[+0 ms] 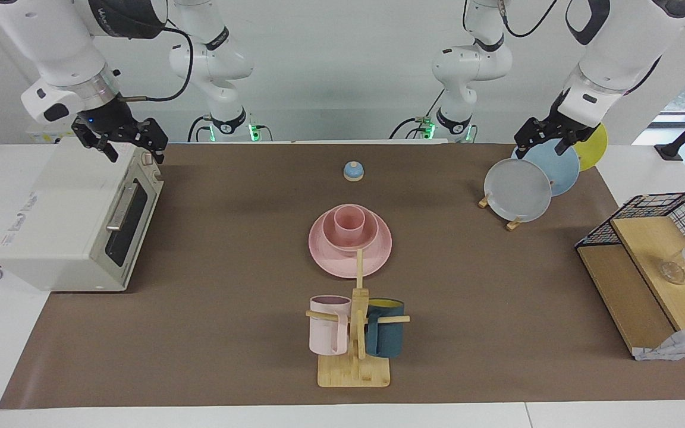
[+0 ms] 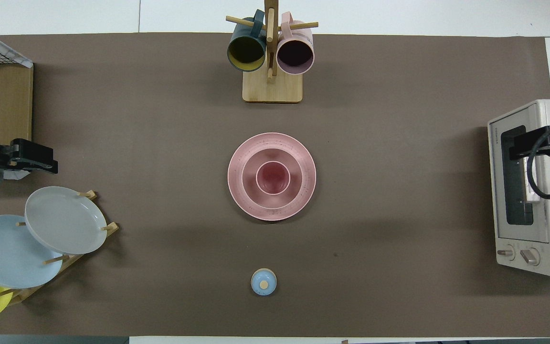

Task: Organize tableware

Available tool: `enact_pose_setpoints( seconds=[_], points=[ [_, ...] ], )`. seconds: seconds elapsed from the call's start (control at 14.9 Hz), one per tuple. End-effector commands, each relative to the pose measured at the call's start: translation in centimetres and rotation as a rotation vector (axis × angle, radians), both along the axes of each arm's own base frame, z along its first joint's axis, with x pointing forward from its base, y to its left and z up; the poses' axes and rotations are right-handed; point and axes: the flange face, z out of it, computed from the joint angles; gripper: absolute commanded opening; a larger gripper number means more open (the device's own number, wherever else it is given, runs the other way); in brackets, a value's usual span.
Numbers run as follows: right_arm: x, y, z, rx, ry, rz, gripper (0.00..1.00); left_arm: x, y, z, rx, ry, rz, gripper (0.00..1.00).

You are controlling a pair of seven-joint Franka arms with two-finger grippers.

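The cup (image 1: 349, 223) sits in the bowl (image 1: 349, 233) on the plate (image 1: 349, 245) at mid-table, well apart from both grippers. The left gripper (image 1: 547, 139) hangs over the plate rack (image 1: 497, 211), the right gripper (image 1: 121, 140) over the oven (image 1: 75, 220); both are open.

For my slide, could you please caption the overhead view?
Pink cup nested in bowl on plate at mid-table.
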Motion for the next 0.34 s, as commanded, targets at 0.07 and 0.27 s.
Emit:
enact_pose_setpoints(
  seconds=[0.07,0.27],
  points=[
    [-0.21,-0.32,0.07,0.005,-0.006,0.023,1.0,-0.23,0.31,0.2,-0.016,-0.022,-0.009,1.0],
    [-0.21,-0.3,0.07,0.006,-0.007,0.023,1.0,-0.3,0.19,0.16,-0.012,-0.018,-0.012,1.0]
  ],
)
